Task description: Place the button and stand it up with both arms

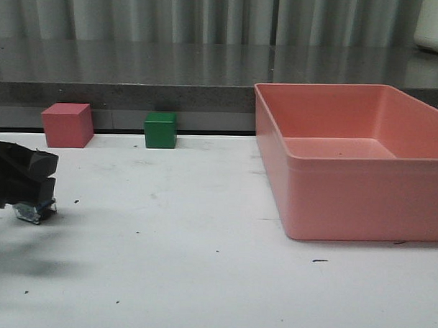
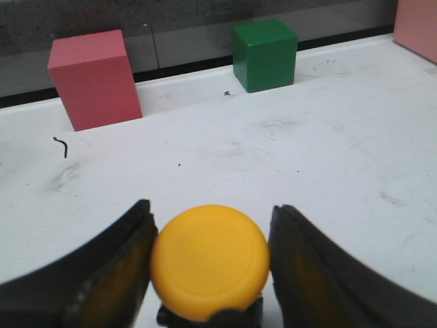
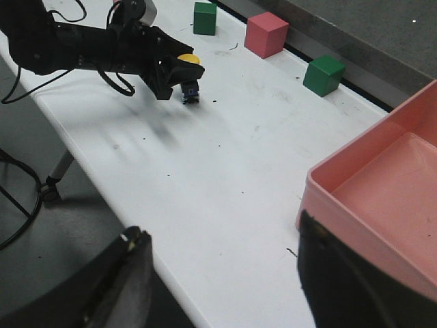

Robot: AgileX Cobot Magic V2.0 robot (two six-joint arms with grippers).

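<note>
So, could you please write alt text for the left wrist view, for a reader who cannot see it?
A yellow-capped button sits between the left gripper's two black fingers, just above a white table. Beyond it, a red cube and a green cube stand along the table's far edge.

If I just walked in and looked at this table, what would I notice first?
Probably the big pink bin filling the right side of the table. Next, the red cube and the green cube by the back edge. Then the bright yellow button at the far left, standing on the table between the fingers of the left claw.
</note>
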